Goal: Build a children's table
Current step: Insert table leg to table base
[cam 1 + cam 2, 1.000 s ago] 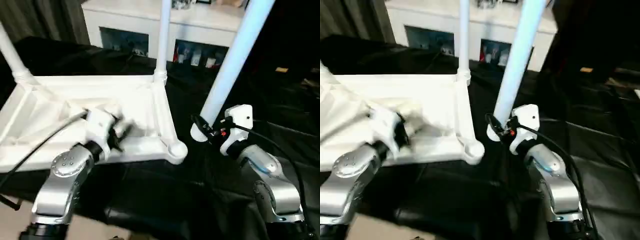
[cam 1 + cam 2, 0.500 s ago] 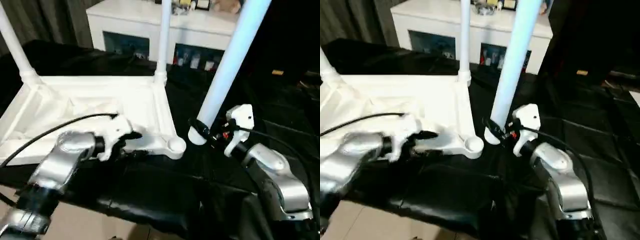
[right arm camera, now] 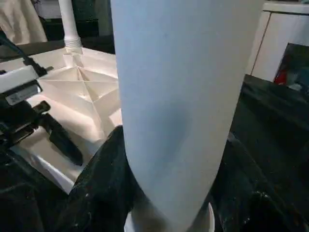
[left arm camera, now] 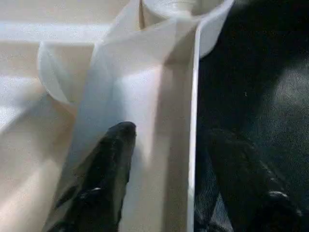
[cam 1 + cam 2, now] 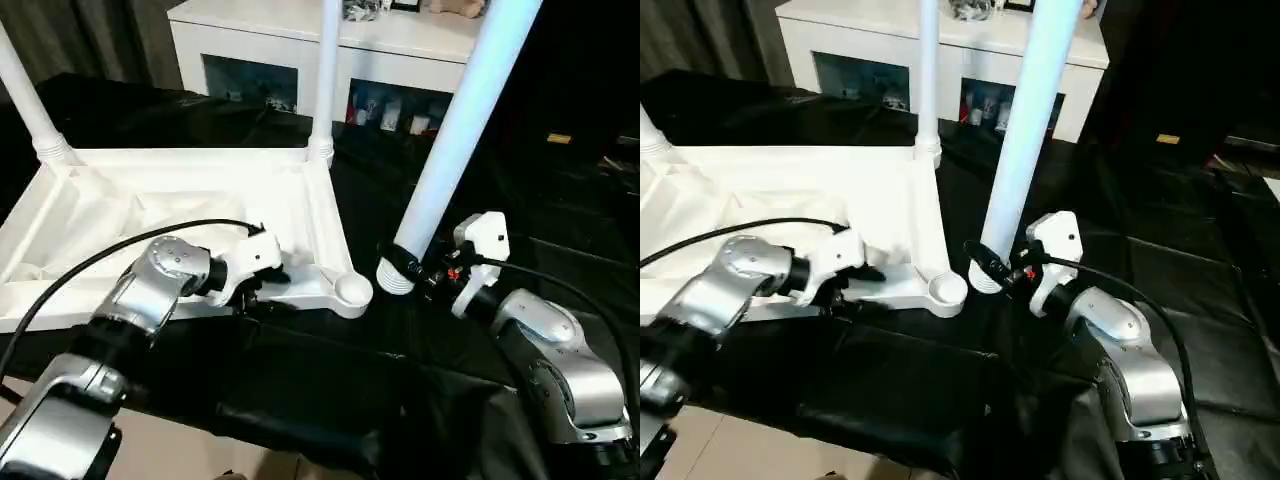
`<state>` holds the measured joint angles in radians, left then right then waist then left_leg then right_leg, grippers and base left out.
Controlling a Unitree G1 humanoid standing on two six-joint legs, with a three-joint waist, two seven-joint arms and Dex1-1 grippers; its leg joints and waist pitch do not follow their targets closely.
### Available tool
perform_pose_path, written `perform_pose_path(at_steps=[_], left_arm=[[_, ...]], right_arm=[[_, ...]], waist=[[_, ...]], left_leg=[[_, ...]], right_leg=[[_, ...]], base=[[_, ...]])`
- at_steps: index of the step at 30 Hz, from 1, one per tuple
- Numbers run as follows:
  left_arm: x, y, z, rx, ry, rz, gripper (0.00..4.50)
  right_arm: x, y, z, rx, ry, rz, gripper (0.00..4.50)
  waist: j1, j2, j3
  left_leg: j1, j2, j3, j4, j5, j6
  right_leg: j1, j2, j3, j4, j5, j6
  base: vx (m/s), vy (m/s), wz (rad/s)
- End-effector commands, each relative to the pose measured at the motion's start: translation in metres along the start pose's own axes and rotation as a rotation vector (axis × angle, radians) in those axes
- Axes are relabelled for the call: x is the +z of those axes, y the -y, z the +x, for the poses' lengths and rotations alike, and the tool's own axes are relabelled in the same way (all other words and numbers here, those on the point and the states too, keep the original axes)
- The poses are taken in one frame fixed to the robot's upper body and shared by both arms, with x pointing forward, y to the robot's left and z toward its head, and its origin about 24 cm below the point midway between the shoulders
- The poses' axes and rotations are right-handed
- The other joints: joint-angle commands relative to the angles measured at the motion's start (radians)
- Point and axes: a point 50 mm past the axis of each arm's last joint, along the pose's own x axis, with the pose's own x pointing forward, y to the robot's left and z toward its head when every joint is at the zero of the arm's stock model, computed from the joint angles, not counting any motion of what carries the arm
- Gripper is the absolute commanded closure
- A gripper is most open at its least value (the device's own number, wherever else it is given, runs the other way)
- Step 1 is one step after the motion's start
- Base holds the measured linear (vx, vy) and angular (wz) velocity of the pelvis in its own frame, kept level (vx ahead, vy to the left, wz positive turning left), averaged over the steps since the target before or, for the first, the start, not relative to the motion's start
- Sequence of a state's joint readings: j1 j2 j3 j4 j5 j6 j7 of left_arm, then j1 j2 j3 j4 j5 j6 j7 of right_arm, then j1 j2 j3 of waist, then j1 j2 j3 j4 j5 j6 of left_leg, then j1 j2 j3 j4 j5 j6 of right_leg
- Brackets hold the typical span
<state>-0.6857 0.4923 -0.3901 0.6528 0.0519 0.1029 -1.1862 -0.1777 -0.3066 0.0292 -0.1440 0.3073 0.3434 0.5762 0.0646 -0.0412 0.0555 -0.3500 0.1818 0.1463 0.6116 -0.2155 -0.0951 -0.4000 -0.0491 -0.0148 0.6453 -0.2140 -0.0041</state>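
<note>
Your upturned table top (image 5: 200, 200) lies on the black cloth (image 5: 330, 390). The right gripper (image 5: 415, 268) clamps the loose leg (image 5: 455, 130) beside the empty socket (image 5: 352, 288). The left gripper (image 5: 262, 290) seems to straddle the near rim, fingers parted. If it slips, the top may shift under the leg.

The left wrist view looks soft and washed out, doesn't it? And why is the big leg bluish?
Left wrist view: the tabletop sits very close, blurred and warm-tinted. Left eye view: the leg in the right pincer takes a cool blue cast, and the dark cloth swallows detail.
</note>
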Motion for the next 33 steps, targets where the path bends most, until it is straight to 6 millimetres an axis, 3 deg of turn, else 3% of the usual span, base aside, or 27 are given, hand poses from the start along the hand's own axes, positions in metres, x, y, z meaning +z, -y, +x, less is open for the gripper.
perform_pose_path(at_steps=[1,7,8,19,26,28,33], left_arm=[[0.002,-0.002,0.000,-0.015,-0.026,0.009,1.99],[0.000,-0.008,-0.002,-0.008,-0.028,-0.009,2.44],[0.000,-0.008,-0.003,-0.011,-0.025,-0.010,2.57],[-0.005,-0.005,-0.001,-0.063,-0.038,-0.016,3.52],[-0.005,0.003,-0.002,-0.099,-0.045,0.007,4.00],[-0.004,0.007,0.000,-0.099,-0.023,0.010,4.34],[-0.002,0.016,0.004,-0.087,0.013,0.006,4.49]], right_arm=[[0.004,0.000,-0.002,0.005,0.009,-0.014,2.64],[0.003,0.000,-0.003,0.001,0.007,-0.015,2.64],[0.003,0.000,-0.003,0.001,0.005,-0.015,2.64],[0.002,0.000,-0.002,0.002,0.002,-0.018,2.64],[0.001,0.000,0.000,0.003,0.007,0.038,2.64],[0.000,0.001,0.000,0.009,0.005,0.059,2.64],[-0.001,0.001,0.003,0.037,-0.001,0.109,2.64]], waist=[[0.007,0.014,-0.062],[0.007,0.012,-0.062],[0.008,0.008,-0.061],[0.008,0.010,-0.059],[0.006,0.012,-0.060],[0.005,0.013,-0.059],[0.005,0.011,-0.060]], left_leg=[[-0.002,0.033,-0.001,-0.078,-0.096,-0.004],[-0.002,0.031,0.000,-0.077,-0.093,0.001],[-0.002,0.032,0.001,-0.078,-0.100,0.001],[-0.002,0.034,0.000,-0.081,-0.114,0.001],[-0.002,0.037,0.000,-0.082,-0.104,0.004],[-0.002,0.037,0.000,-0.082,-0.109,0.004],[-0.001,0.039,0.001,-0.083,-0.114,0.004]], right_leg=[[0.064,-0.075,0.041,-0.071,0.007,-0.225],[0.065,-0.075,0.041,-0.072,0.014,-0.233],[0.064,-0.076,0.041,-0.074,0.005,-0.234],[0.063,-0.079,0.042,-0.076,-0.030,-0.232],[0.062,-0.079,0.041,-0.073,0.003,-0.240],[0.061,-0.079,0.041,-0.073,-0.002,-0.243],[0.062,-0.079,0.041,-0.072,-0.016,-0.244]], base=[[0.000,0.000,0.00],[0.000,0.000,0.00],[0.000,0.000,0.00],[0.000,0.000,0.00],[0.000,0.000,0.00],[0.000,0.000,0.00],[0.000,0.000,0.00]])
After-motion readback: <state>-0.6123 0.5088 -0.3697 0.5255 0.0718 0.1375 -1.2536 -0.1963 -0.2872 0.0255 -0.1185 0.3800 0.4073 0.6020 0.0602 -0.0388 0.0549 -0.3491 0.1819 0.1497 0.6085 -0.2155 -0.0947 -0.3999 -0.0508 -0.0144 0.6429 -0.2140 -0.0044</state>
